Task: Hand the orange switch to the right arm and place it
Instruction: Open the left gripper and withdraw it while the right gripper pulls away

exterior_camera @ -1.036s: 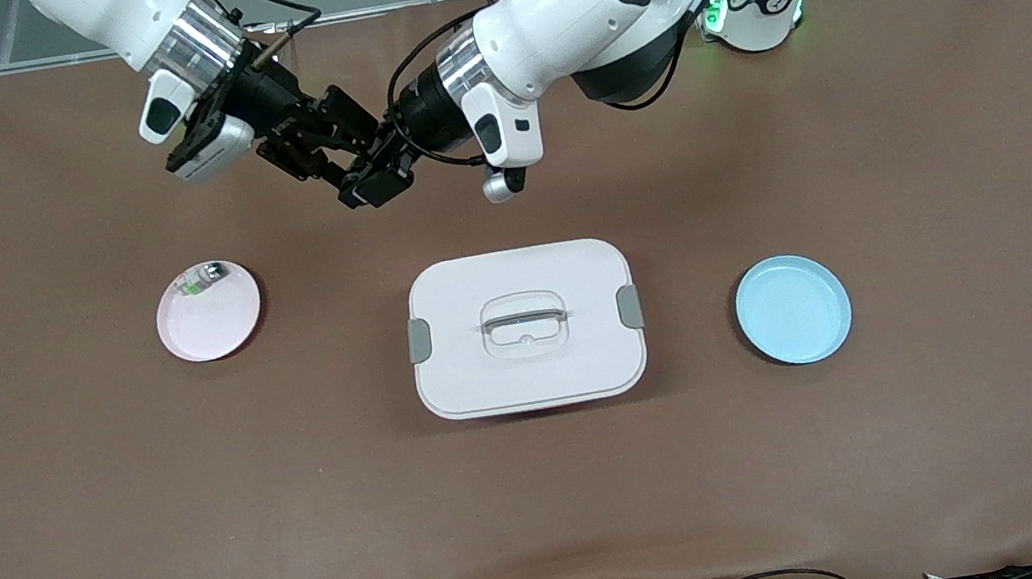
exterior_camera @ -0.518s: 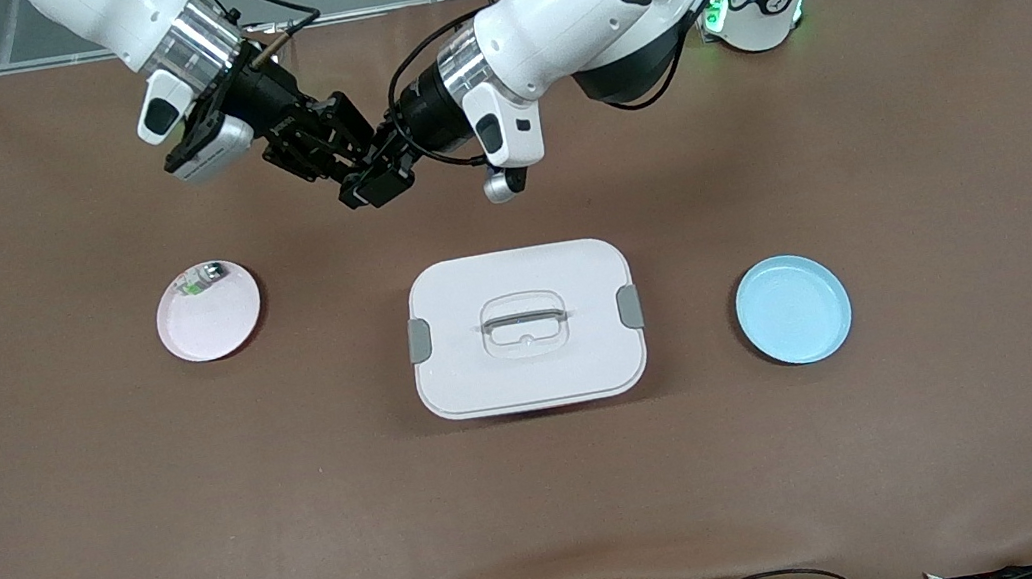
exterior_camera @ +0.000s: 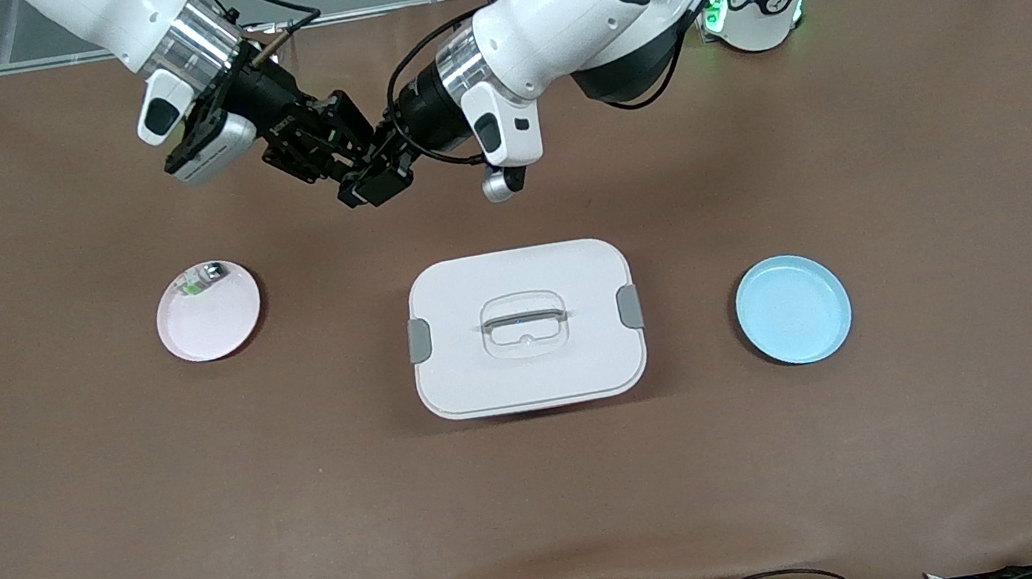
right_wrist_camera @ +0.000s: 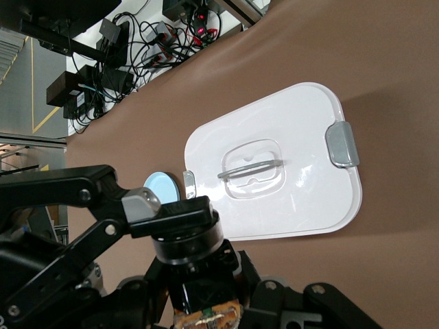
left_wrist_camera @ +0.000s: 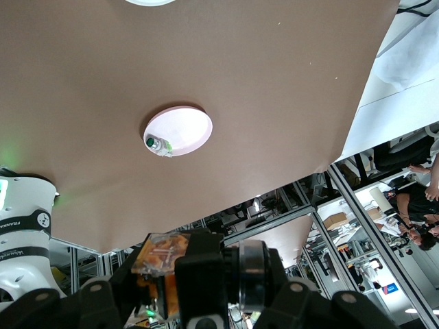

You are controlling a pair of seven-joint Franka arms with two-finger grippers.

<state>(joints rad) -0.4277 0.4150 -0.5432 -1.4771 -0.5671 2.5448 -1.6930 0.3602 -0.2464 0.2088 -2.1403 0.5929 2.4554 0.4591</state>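
Observation:
Both grippers meet in the air over the bare mat at the robots' side of the white box. The orange switch, a black cylinder with a silver ring and an orange end, sits between them. My left gripper is shut on it. My right gripper is also shut on the switch, gripping its black body. In the front view the black fingers hide the switch.
A white lidded box stands mid-table. A pink plate holding a clear-and-green part lies toward the right arm's end. A blue plate lies toward the left arm's end.
My right gripper has stayed against the left gripper and its fingers have closed on the switch. The left arm has hardly moved.

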